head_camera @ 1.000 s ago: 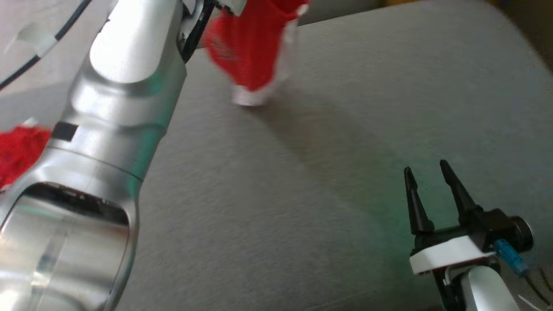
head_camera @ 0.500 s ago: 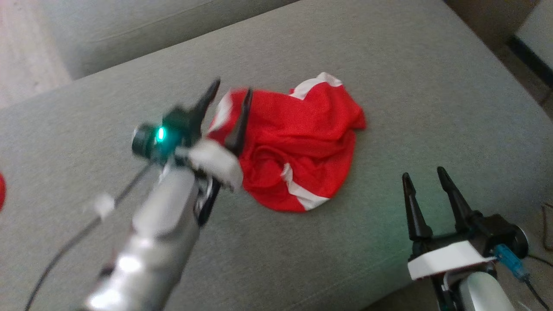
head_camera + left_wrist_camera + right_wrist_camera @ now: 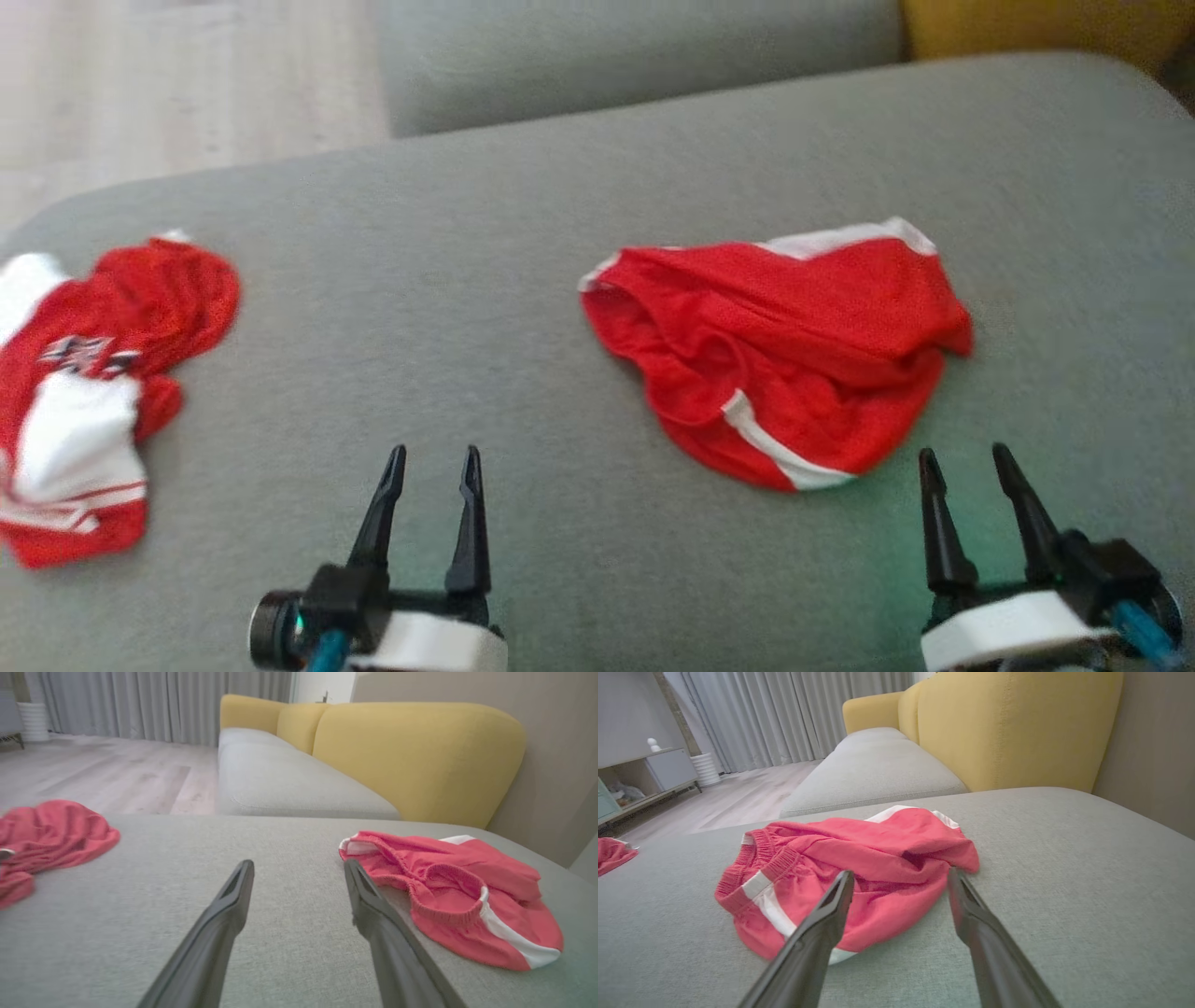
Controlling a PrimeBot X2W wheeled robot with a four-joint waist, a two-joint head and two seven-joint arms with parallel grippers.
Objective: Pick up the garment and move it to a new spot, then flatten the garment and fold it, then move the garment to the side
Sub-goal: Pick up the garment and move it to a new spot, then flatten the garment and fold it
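A pair of red shorts (image 3: 775, 355) with white trim lies crumpled on the wide grey sofa cushion (image 3: 523, 308), right of the middle in the head view. Its elastic waistband gapes toward the left, and a white stripe runs down to the near hem. Nothing holds it. The left claw (image 3: 434, 457) sits at the lower middle-left of the head view with its two dark fingers spread and nothing between them, pointing away from the robot. The shorts lie ahead of it and off to its right, apart from it. The right claw (image 3: 963, 453) is at the lower right, fingers likewise parted and empty, and stands near the garment's near right edge without touching it. In the right wrist view the shorts fill the space beyond and between that claw's fingers. At the far left of the cushion, well apart from the shorts, a second garment lies bunched up: a red and white jersey (image 3: 84, 392) with dark lettering across it. Beyond the cushion stand a yellow backrest (image 3: 420, 756), a pale wooden floor (image 3: 187, 93) and grey curtains (image 3: 784, 714).
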